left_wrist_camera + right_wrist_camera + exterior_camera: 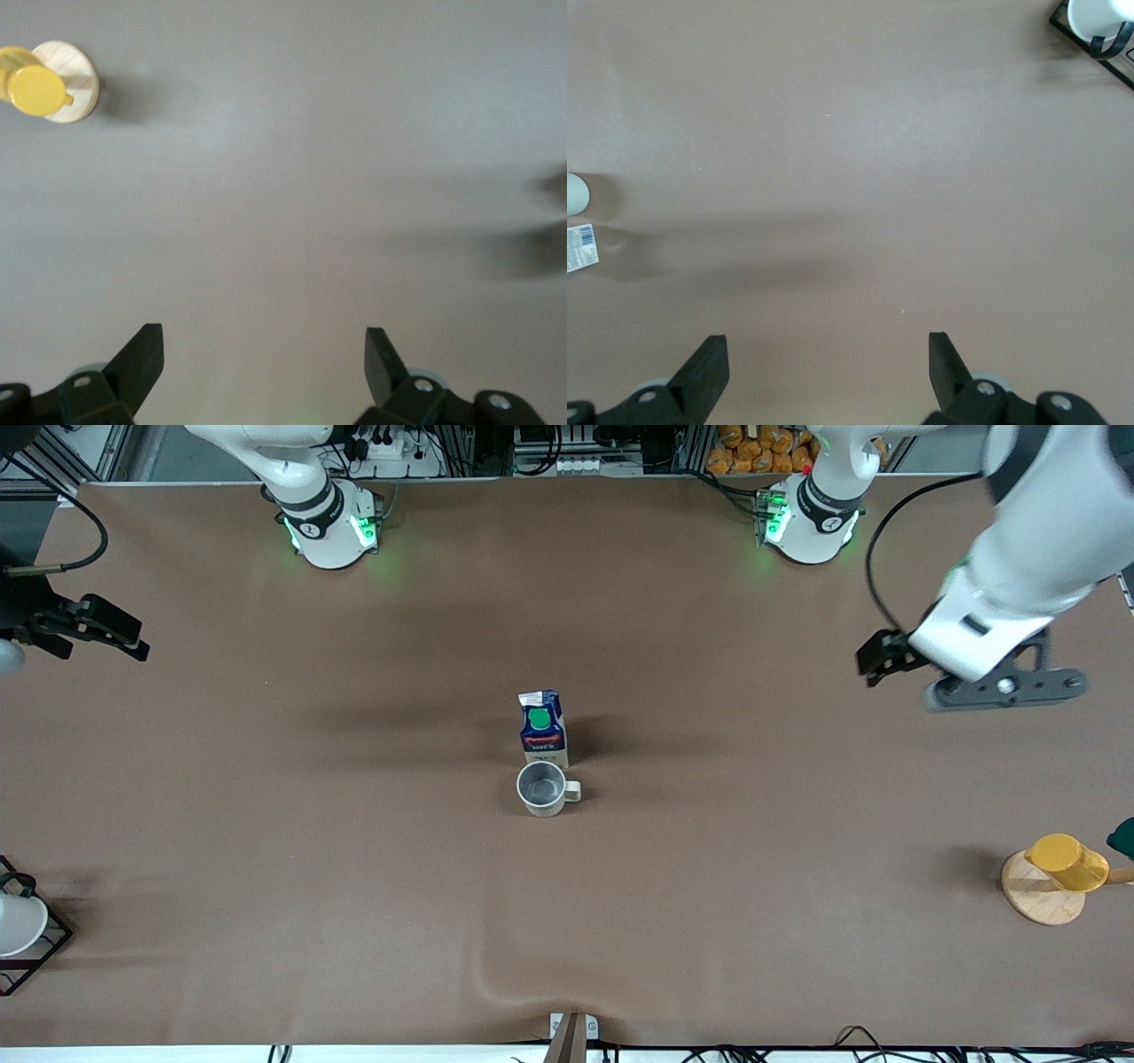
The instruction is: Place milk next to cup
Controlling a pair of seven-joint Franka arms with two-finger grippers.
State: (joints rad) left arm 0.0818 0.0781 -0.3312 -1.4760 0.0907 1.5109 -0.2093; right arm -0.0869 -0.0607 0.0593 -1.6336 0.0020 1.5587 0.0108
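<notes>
Nearest the front camera, at the right arm's end of the table, a plain white cup (18,923) sits in a black wire frame (40,957). At the left arm's end, a yellow cup (1067,861) hangs on a wooden mug stand with a round base.

At the table (354,868) centre stands the off-white mug (544,788), upright, grey interior visible, loop handle pointing toward the left arm's end. The milk carton (543,729) stands upright just beside the mug, on the side farther from the front camera; whether the two touch cannot be told. The carton's round green cap (538,718) faces up on the dark blue gable top.

The left gripper (881,657) hangs over bare table toward the left arm's end, well apart from carton and mug. Its fingers (142,359) are spread wide with nothing between them.

The right gripper (106,631) hangs over the table edge region at the right arm's end. Its fingers (704,367) are likewise spread apart and hold nothing. Both grippers are clear of the task objects
</notes>
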